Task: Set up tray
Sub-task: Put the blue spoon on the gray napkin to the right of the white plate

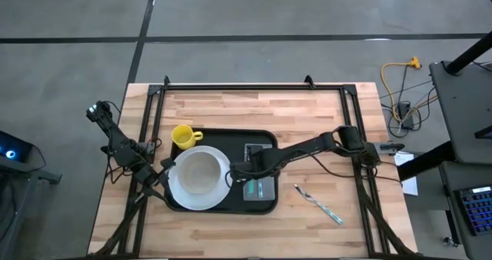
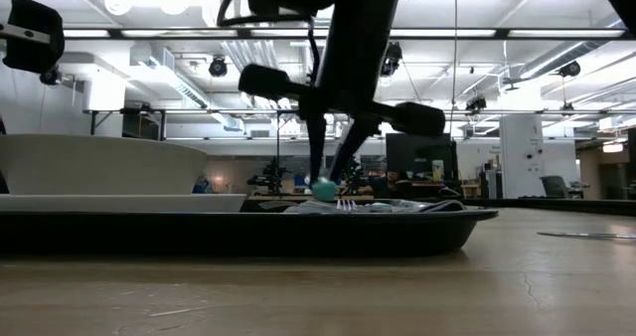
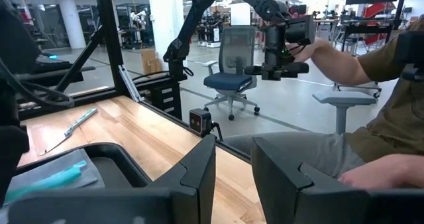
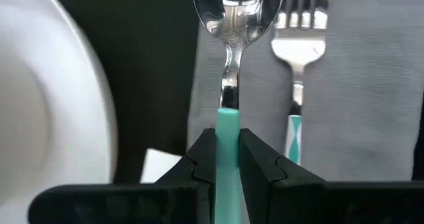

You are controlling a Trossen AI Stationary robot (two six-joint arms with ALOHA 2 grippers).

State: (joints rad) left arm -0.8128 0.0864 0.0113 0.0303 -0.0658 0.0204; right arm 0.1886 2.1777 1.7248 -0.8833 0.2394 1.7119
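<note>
A black tray (image 1: 223,211) lies mid-table. On it are a white plate (image 1: 178,197) with a white bowl (image 1: 198,170), and a grey napkin (image 4: 371,85) with a fork (image 4: 299,58). A yellow mug (image 1: 183,136) stands at the tray's far left corner. My right gripper (image 4: 227,164) hangs over the napkin's left part, shut on a spoon (image 4: 232,25) with a teal handle, beside the fork. My left gripper (image 3: 232,177) waits open at the tray's left edge, holding nothing. My right gripper pinches the spoon's teal handle (image 4: 227,128) between its two fingers, just behind where the metal neck begins. The fingers come steeply from above, and the spoon runs on ahead of them, parallel to the fork. In the low view the handle (image 2: 323,189) is just above the napkin. Whether the spoon's bowl touches the napkin I cannot tell.
A knife (image 1: 319,204) lies on the bare wood to the right of the tray. Black frame bars (image 1: 254,86) run along the table's far, left and right sides. In the left wrist view a person (image 3: 377,118) sits beyond the table.
</note>
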